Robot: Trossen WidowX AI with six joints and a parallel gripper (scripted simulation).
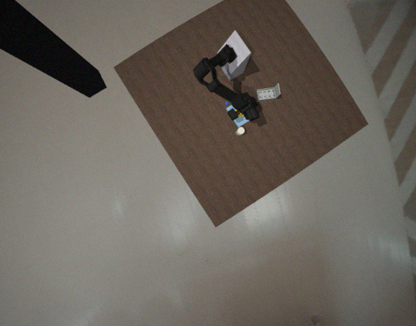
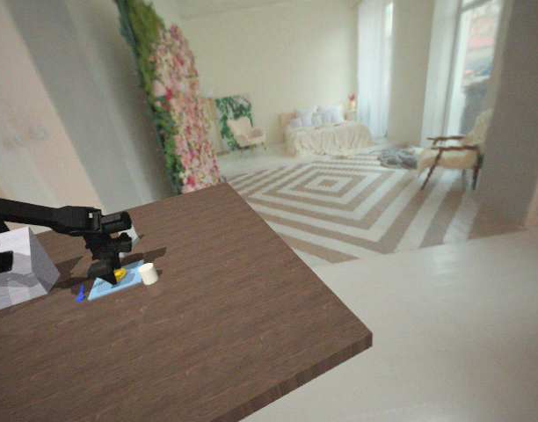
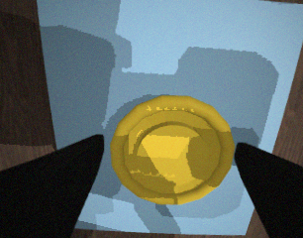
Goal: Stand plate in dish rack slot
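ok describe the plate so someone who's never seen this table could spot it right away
On the brown wooden table, find the light blue mat under the black gripper. The plate lies flat on that mat between the open fingers: small, round, yellow, unlike the white cup and blue spoon beside the mat.

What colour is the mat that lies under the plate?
Light blue. The mat shows best in the wrist view, under the yellow plate.

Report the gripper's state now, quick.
Gripper: open, holding nothing; its fingers straddle the yellow plate, which lies flat on the blue mat.
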